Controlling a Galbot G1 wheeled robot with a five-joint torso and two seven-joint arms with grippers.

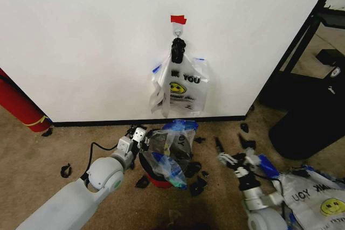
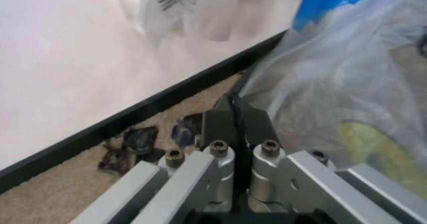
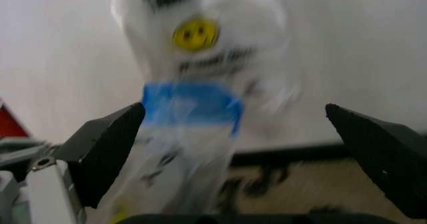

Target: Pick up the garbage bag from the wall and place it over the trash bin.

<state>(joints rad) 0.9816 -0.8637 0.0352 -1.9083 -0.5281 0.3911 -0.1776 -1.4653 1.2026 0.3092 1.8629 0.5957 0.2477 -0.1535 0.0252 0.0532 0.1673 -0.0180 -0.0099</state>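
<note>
Two pincers, one garbage bag [image 1: 170,152]

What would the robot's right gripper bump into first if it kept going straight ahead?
Probably the see-through garbage bag with the blue strip, draped over the small trash bin. The open right gripper points straight at it, with the wall behind; depth is hard to judge.
</note>
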